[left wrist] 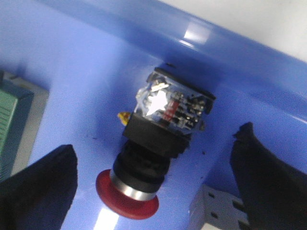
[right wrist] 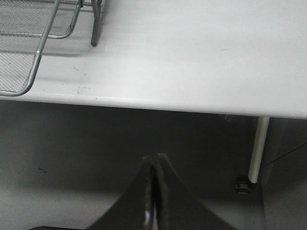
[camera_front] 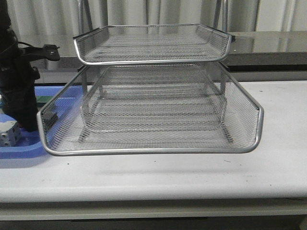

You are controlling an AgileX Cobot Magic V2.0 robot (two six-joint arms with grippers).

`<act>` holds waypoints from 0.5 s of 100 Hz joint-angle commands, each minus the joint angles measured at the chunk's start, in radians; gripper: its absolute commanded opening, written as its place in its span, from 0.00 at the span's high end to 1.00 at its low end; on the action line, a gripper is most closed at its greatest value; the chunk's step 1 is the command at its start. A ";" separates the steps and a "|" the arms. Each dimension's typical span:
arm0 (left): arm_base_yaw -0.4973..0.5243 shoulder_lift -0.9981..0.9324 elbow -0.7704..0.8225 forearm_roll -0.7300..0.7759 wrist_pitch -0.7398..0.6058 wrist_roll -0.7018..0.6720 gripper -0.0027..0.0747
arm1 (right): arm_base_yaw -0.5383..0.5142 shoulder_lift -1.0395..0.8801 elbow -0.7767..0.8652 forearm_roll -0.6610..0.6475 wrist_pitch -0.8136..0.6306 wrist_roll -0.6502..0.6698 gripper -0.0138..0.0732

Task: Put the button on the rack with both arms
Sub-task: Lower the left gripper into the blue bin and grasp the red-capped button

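The button (left wrist: 153,158), with a red cap, black body and clear rear block, lies on the blue tray (left wrist: 86,76) in the left wrist view. My left gripper (left wrist: 153,189) is open, with one finger on each side of the button, neither touching it. In the front view the left arm (camera_front: 17,81) stands over the blue tray (camera_front: 19,151) at the far left; the button is hidden there. The silver wire-mesh rack (camera_front: 153,115) fills the middle of the table. My right gripper (right wrist: 154,165) is shut and empty, off the table's edge, out of the front view.
A white cube-like part (left wrist: 218,213) lies next to the button, also seen in the front view (camera_front: 8,133). A green block (left wrist: 12,120) lies in the tray. A corner of the rack (right wrist: 29,48) and a table leg (right wrist: 256,151) show in the right wrist view.
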 commanded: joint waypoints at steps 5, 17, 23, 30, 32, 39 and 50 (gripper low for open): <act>-0.005 -0.044 -0.028 -0.022 -0.033 0.003 0.16 | -0.002 0.014 -0.033 -0.014 -0.059 0.000 0.92; -0.005 -0.034 -0.028 -0.022 -0.046 0.003 0.16 | -0.002 0.014 -0.033 -0.014 -0.059 0.000 0.92; -0.005 -0.025 -0.028 -0.022 -0.051 0.003 0.16 | -0.002 0.014 -0.033 -0.014 -0.059 0.000 0.92; -0.005 -0.015 -0.028 -0.022 -0.053 0.003 0.16 | -0.002 0.014 -0.033 -0.014 -0.059 0.000 0.92; -0.005 -0.013 -0.028 -0.022 -0.055 0.003 0.16 | -0.002 0.014 -0.033 -0.014 -0.059 0.000 0.92; -0.005 0.000 -0.028 -0.022 -0.055 0.005 0.16 | -0.002 0.014 -0.033 -0.014 -0.059 0.000 0.92; -0.005 0.007 -0.028 -0.022 -0.055 0.007 0.16 | -0.002 0.014 -0.033 -0.014 -0.059 0.000 0.92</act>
